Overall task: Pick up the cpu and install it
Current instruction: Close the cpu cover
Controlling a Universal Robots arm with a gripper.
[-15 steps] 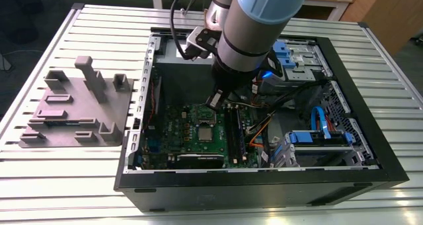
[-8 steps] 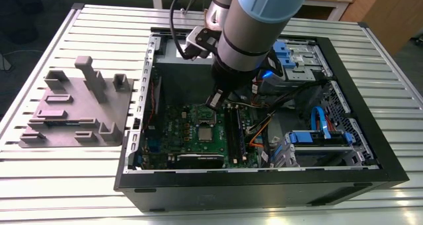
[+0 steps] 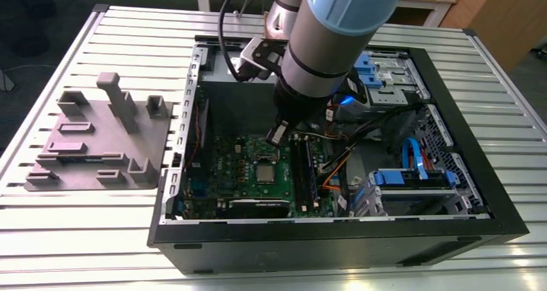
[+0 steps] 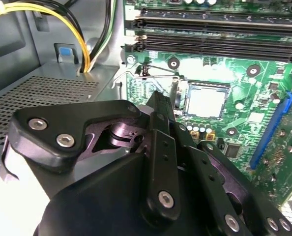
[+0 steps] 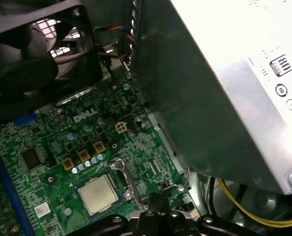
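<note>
The open computer case holds the green motherboard, where the cpu sits in its socket, just beside the gripper; the claw is shut on nothing.

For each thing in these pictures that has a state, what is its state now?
cpu: lying flat in the motherboard socket, not held.
gripper: inside the case, beside the socket; fingers shut on nothing.
computer case: lying on its side, open.
grey fixture: on the table, outside the case.
</note>
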